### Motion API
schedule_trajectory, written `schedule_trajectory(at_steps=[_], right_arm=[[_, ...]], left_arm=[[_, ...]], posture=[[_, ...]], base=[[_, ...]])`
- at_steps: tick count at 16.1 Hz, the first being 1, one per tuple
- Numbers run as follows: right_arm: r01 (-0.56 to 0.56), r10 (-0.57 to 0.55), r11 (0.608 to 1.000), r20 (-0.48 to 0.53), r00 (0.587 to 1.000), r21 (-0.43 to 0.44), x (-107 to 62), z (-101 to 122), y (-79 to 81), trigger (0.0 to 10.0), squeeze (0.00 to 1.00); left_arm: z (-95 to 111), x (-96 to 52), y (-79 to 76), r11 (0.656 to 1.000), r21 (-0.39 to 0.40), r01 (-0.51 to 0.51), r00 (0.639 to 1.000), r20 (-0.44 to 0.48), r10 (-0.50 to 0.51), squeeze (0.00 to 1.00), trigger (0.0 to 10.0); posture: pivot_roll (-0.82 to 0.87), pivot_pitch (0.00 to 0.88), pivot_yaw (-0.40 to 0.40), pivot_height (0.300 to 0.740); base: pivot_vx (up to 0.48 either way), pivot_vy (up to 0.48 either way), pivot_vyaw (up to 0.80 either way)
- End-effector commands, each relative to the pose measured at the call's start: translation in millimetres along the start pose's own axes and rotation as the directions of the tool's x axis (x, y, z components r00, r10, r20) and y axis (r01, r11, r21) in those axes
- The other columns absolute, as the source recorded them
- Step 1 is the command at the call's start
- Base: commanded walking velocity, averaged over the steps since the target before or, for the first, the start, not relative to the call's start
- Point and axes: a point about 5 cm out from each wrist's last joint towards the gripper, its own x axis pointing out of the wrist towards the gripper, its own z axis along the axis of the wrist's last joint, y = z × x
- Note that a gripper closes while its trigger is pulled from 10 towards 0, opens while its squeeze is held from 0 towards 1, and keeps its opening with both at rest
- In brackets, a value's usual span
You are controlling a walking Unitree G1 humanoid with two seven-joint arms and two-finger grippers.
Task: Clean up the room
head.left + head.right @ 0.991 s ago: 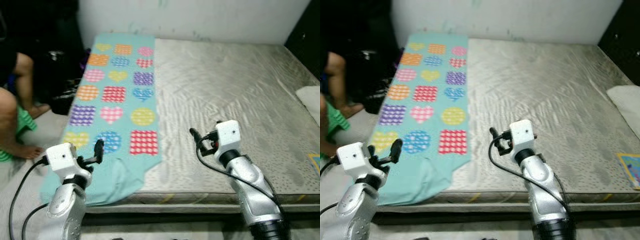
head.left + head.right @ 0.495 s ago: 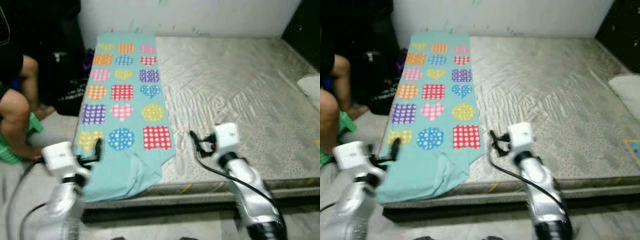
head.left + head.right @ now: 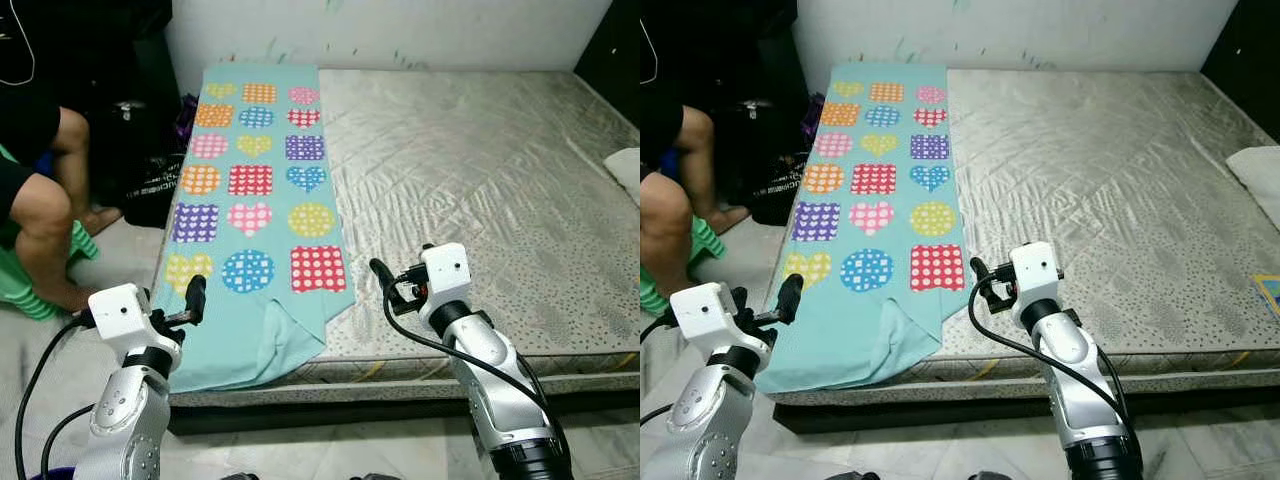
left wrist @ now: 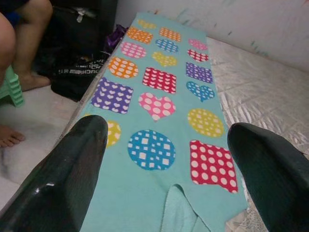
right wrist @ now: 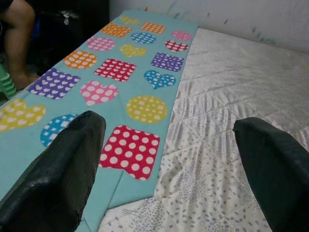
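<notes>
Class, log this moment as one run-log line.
left gripper: open, over blanket edge | right gripper: open, above mattress | person: seated left

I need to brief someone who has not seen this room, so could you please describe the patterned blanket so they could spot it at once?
Start at the large grey mattress that lies low on the floor. Along its left edge, from the wall to the near corner, lies a turquoise blanket. Its rows of bright dotted hearts, circles and squares set it apart from the plain bedding.

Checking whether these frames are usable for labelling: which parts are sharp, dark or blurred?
Eye views: sharp, evenly lit blanket and mattress; dark upper-left corner. Wrist views: left end effector and right end effector fingers loom large and soft, blanket beyond in focus.
</notes>
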Motion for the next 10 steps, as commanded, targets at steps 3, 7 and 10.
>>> schedule_trajectory(at_steps=[3, 7, 10], right_arm=[[0.015, -0.015, 1.0, -0.002, 1.0, 0.009, -0.4, 0.7, -4.1, 10.0, 0.0], [0.012, -0.012, 1.0, 0.004, 1.0, 0.0, -0.6, 1.2, -4.4, 10.0, 0.0], [0.018, -0.018, 1.0, 0.003, 1.0, -0.002, -0.1, 1.6, -5.6, 10.0, 0.0]], left_arm=[[0.1, -0.4, -0.4, 1.0, 0.004, 0.005, 1.0, 0.004, -0.005, 0.0, 10.0], [1.2, -1.0, -3.0, 1.0, 0.003, 0.029, 0.999, 0.012, -0.029, 0.0, 10.0], [2.0, -2.1, -4.3, 0.999, -0.001, 0.038, 0.999, 0.017, -0.038, 0.0, 10.0]], posture=[[-0.11, 0.083, -0.029, 0.74], [-0.11, 0.084, -0.029, 0.74], [-0.11, 0.09, -0.032, 0.74]], base=[[0.0, 0.0, -0.8], [0.0, 0.0, -0.31], [0.0, 0.0, 0.0]])
